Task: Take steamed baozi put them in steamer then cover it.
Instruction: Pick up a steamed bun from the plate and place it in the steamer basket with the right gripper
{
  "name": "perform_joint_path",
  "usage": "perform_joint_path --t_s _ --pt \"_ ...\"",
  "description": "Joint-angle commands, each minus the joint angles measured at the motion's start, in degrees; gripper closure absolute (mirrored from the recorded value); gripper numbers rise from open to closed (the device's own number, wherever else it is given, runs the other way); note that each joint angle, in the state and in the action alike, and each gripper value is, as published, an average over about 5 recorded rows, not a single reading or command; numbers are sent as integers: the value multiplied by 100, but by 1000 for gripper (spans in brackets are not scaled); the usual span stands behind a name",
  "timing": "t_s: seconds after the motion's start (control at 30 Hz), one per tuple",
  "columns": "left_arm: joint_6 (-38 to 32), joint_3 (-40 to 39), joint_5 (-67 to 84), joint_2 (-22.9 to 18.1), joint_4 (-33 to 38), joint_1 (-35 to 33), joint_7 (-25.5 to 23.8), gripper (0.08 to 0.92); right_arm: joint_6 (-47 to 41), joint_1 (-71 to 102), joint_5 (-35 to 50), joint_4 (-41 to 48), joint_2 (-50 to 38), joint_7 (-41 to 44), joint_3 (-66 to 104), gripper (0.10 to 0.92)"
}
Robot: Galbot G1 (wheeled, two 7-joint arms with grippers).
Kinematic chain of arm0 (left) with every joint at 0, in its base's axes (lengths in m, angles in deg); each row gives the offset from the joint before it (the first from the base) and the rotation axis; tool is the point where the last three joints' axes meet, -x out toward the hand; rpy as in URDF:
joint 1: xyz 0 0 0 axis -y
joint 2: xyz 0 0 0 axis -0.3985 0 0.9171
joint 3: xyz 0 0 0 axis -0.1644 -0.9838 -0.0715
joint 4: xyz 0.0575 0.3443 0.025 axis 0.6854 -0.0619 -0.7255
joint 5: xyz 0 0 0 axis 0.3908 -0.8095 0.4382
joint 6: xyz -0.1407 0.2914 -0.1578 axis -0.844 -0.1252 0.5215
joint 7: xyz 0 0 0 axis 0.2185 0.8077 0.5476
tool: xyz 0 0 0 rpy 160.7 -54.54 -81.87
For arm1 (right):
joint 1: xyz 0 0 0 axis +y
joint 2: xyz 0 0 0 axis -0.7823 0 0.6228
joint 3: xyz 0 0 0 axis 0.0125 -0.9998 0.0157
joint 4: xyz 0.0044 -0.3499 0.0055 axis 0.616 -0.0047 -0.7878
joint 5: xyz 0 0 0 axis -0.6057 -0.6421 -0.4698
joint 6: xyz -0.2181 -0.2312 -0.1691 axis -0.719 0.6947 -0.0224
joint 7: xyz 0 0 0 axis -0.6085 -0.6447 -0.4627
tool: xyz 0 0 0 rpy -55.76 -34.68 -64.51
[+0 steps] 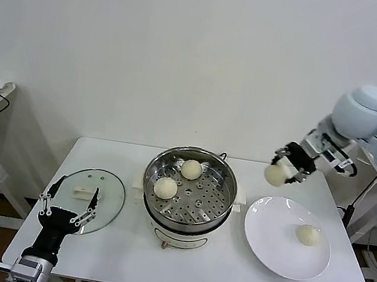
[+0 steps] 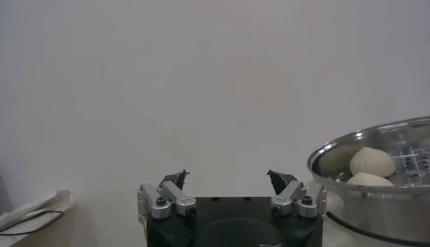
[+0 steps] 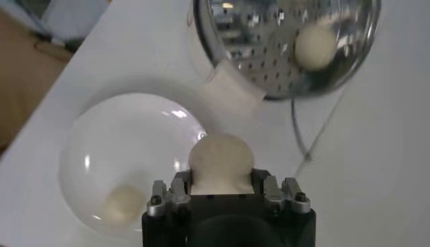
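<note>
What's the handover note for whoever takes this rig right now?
Right gripper: jaws shut on a cream-white round dough bun, held in the air between the flat white plate and the shiny round stainless-steel steamer.
Left gripper: jaws open, empty, parked at the table's near left corner, in front of the round glass lid.
Done: two buns sit on the steamer's perforated tray.
Left: drop the held bun in the steamer, fetch the last bun from the plate, then put the lid, now flat on the table left of the steamer, on top.
</note>
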Motion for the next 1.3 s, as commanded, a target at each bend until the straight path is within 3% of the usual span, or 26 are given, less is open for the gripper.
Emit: perform_joint_path --t_s 0.03,0.5,1.0,1.3 --pt "-8 9 10 4 -24 20 -11 177 1533 -764 -675 -355 1235 -750 -845 431" --pt "-32 117 54 13 -112 61 -54 177 2005 188 -1589 140 2306 -1198 -733 431" --pt "-12 177 136 33 -224 182 -72 177 1644 286 -786 -139 2605 -1160 -1098 431" --pt "-14 219 150 41 -246 184 -81 177 1378 452 -745 137 2932 -933 -1158 431"
